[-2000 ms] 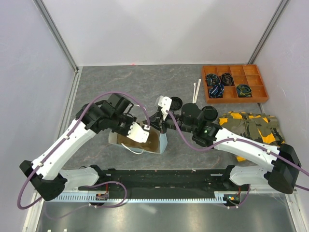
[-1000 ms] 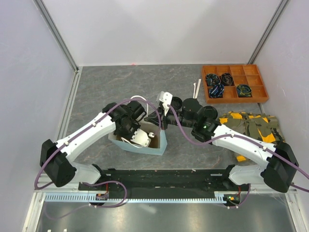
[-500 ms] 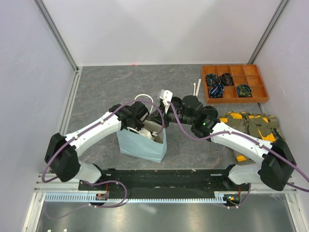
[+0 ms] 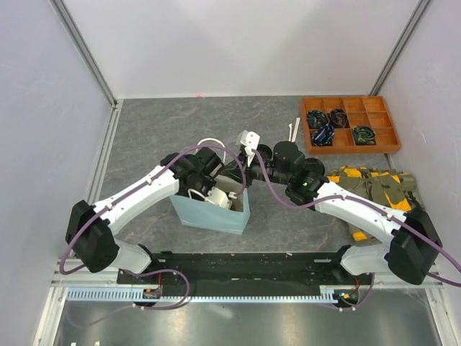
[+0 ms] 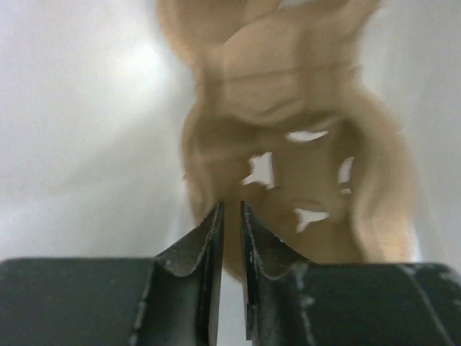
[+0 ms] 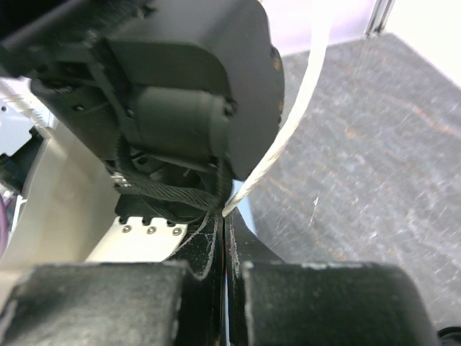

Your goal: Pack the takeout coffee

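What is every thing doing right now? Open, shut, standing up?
Light-blue paper bag, standing upright, top open.
Tan moulded-pulp carrier, inside the bag.
Left gripper, slightly open at the carrier.
Right gripper, shut on the bag's white paper handle.
Black-lidded coffee cup, lid on, outside the bag.
Orange wooden compartment tray, dark bundles in some compartments.

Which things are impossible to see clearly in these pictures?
Takeout coffee: partly hidden by the right arm; in the top view the left arm covers the opening of the blue bag.
Left wrist: the tan carrier is blurred; whether the left gripper grips it is unclear.
Right wrist: a dark housing hides the bag beyond the white handle.
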`<state>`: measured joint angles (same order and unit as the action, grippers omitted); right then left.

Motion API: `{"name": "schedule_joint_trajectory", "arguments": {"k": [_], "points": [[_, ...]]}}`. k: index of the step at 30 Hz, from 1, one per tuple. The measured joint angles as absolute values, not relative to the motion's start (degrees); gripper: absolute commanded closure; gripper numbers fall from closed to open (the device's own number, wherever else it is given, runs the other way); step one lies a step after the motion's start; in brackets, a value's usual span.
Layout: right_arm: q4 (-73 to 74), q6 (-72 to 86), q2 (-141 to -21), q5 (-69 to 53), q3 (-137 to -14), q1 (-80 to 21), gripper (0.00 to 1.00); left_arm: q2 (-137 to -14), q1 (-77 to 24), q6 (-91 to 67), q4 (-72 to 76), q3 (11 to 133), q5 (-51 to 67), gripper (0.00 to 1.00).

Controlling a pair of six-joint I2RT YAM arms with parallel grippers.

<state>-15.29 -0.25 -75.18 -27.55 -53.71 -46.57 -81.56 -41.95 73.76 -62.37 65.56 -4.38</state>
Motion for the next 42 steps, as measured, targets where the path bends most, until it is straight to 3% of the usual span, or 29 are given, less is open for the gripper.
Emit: {"name": "schedule_joint_trajectory", "arguments": {"k": [5,15,29,37,42], "points": [[-17.2,-0.9,-75.0,-27.4,-54.0,-46.6,1.0,-78.2,-42.7,73.2,-63.2,67.5,-4.4,0.69],[-17.2,-2.2,-75.0,-28.5,-54.0,-46.6,1.0,-75.2,-43.5,73.1,-63.2,67.3,-5.8,0.77],[-16.3,-3.0,-76.0,-29.6,-54.1,-45.3,1.0,-78.3,-43.5,73.0,-54.3,53.7,-11.6,0.76],[-16.3,-3.1,-76.9,-30.2,-54.6,-44.3,1.0,-80.2,-43.4,71.8,-49.2,52.3,-11.6,0.62],[-16.3,-3.4,-76.9,-30.7,-54.9,-43.8,1.0,-80.2,-43.2,70.6,-49.8,55.2,-11.0,0.45]]}}
